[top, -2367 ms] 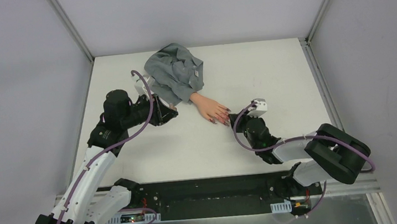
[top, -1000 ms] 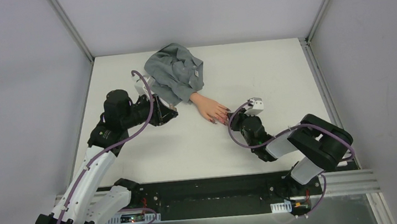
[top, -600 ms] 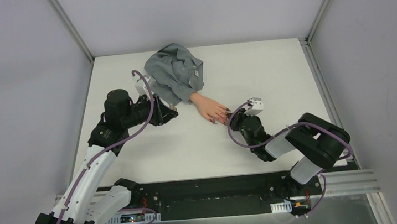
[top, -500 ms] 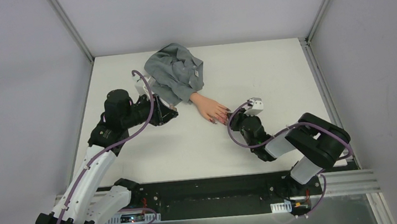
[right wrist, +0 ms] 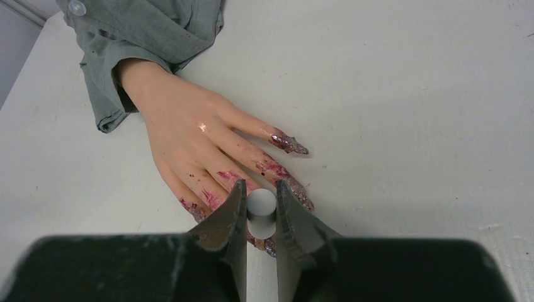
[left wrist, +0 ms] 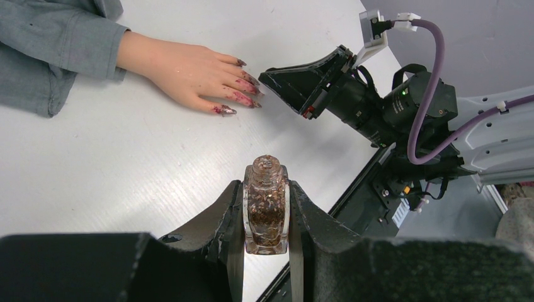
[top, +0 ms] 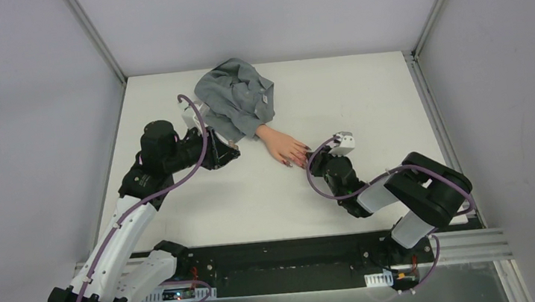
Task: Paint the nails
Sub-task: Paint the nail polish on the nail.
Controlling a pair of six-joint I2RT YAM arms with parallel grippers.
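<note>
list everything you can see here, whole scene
table: one, white, under everything
grey sleeve: one, grey, crumpled at the far middle of the table
fake hand: one, peach, flat on the table, sticking out of the sleeve, fingers smeared red
nails: several, long and pointed, dark purplish-red, on the fingertips
polish bottle: one, clear glass with reddish glitter, uncapped, upright
white cap: one, white, round, just above the fingertips; brush hidden
left gripper: black, shut on the polish bottle
right gripper: black, shut on the white cap, at the nails

Robot lab test cell, grey panel walls, white table, aluminium framing
</note>
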